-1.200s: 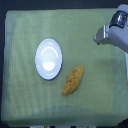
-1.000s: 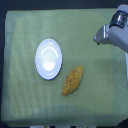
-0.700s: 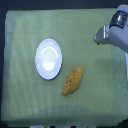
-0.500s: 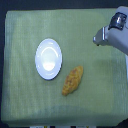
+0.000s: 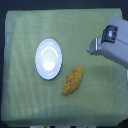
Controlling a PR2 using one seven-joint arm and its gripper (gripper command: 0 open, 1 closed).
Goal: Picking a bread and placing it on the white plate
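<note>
The bread [image 5: 73, 81] is an elongated golden-brown pastry lying at a slant on the green cloth, just to the exterior view's right of and below the white plate [image 5: 48, 58]. The plate is oval, glossy and holds nothing. My gripper [image 5: 90, 49] comes in from the exterior view's right edge on a grey arm, up and to the right of the bread and well apart from it. Its tip looks narrow, but the frame is too blurred to show whether the fingers are open or shut. Nothing shows between them.
A green woven cloth [image 5: 25, 100] covers the table and reaches nearly every edge of the view. Dark background runs along the top edge. The grey arm body [image 5: 116, 42] fills the upper right.
The gripper has shifted very slightly down and to the exterior view's left. The bread and the plate have not moved.
</note>
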